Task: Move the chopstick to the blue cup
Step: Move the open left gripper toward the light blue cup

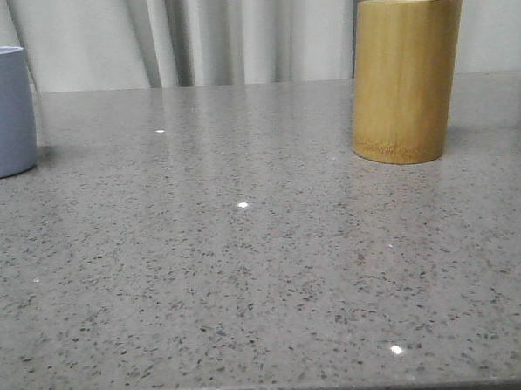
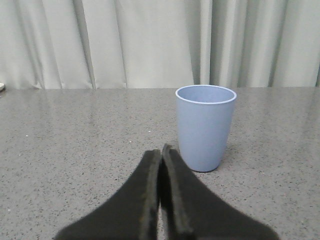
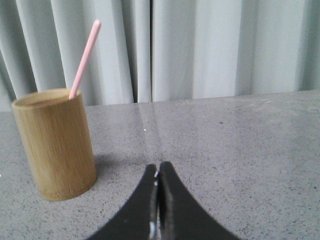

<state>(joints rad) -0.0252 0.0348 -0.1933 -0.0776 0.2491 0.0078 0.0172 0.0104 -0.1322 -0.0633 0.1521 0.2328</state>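
Right gripper [image 3: 158, 175], jaws pressed together, empty, low near bamboo holder [image 3: 54, 142] containing one leaning pink chopstick [image 3: 85, 57]: should open, then pinch the exposed top, lifting straight before crossing to blue cup [image 1: 3, 112].

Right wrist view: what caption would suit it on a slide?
Shut right gripper on the grey table, beside a bamboo holder with one pink chopstick inside.

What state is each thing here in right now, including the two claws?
Blue cup: upright, looks empty.
Bamboo holder: upright, holding a chopstick.
Pink chopstick: leaning inside the holder, top sticking out.
Left claw: shut, holding nothing.
Right claw: shut, holding nothing.
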